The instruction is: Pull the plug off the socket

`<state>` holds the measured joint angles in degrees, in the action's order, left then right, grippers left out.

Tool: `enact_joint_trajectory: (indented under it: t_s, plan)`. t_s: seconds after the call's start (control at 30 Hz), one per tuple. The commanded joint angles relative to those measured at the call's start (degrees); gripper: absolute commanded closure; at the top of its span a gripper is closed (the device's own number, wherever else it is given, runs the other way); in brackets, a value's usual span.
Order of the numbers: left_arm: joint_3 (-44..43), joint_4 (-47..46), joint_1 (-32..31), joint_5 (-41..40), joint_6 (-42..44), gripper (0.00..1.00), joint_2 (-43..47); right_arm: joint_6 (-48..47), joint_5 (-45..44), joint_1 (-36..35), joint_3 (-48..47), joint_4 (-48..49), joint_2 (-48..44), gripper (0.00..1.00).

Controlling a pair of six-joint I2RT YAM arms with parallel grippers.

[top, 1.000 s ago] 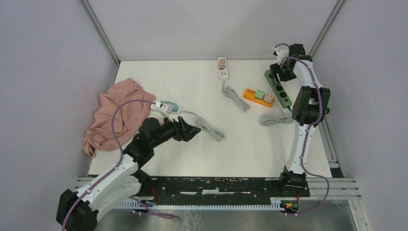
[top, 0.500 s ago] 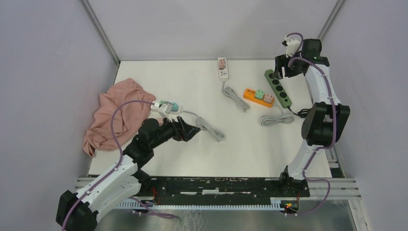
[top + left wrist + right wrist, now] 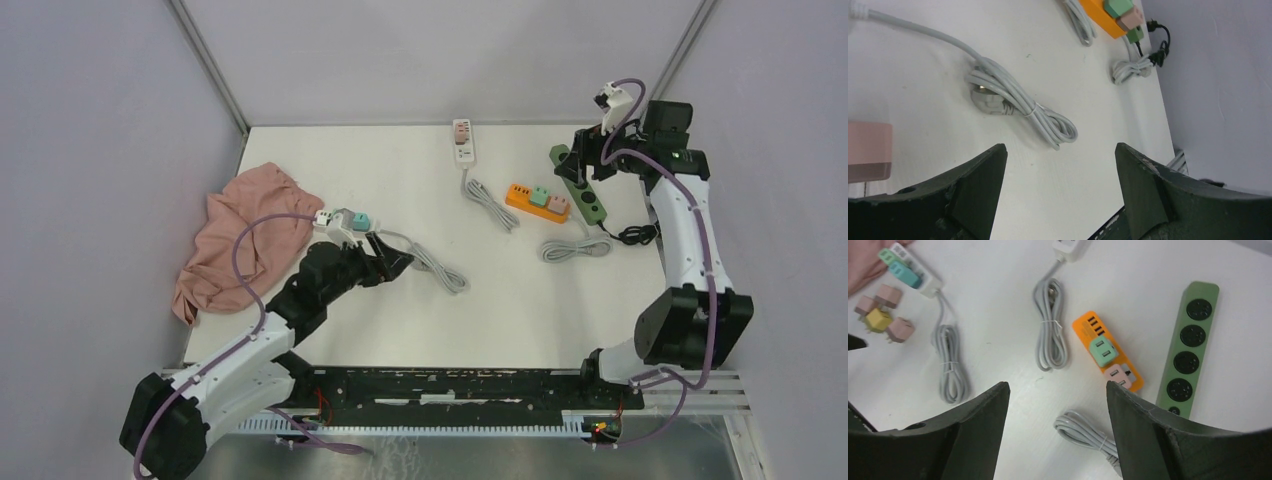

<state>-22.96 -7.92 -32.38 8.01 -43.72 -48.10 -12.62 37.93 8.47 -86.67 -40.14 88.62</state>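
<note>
An orange socket strip [image 3: 1087,326] lies at the right with a teal plug [image 3: 1103,350] and a pink plug [image 3: 1118,376] in it. A white socket strip [image 3: 925,284] by the pink cloth carries a teal plug [image 3: 902,274] and a green plug [image 3: 885,255]. My right gripper [image 3: 1056,385] hangs open, high above the table near the orange strip [image 3: 521,193] and the green strip [image 3: 578,183], holding nothing. My left gripper [image 3: 398,262] is open and empty just right of the white strip [image 3: 345,218], over its coiled cable [image 3: 1023,105].
Three pink plugs [image 3: 889,295] and a yellow one [image 3: 878,320] lie loose near the white strip. A second white strip [image 3: 463,141] sits at the back. Grey cable coils [image 3: 1050,335] [image 3: 1088,435] lie mid-table. A pink cloth [image 3: 245,240] covers the left side. Walls enclose the table.
The right arm swung out to the right and rose off the green strip's far end, its jaws widening slightly. The left gripper edged a little toward the white strip.
</note>
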Motion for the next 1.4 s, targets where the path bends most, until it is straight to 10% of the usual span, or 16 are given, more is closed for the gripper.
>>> enact_joint_trajectory:
  t_s: [0.0,0.47,0.73,1.37]
  plan:
    - [-2.9,-0.5,0.1,-9.5,-8.2,0.14,-3.5,2.0,9.8,0.1,3.4,0.0,-9.6,0.23]
    - [-23.9,25.1,0.1,-31.1,-21.1,0.16,-29.4,14.2,20.0,0.7,34.5,23.8,-29.5,0.19]
    - [-38.0,33.6,0.1,-33.6,-21.5,0.19,-45.2,13.2,21.5,1.1,34.0,21.7,-29.1,0.19]
    - [-50.7,39.1,-0.3,-32.3,-20.0,0.66,-59.9,12.6,21.8,1.0,33.9,20.7,-28.7,0.19]
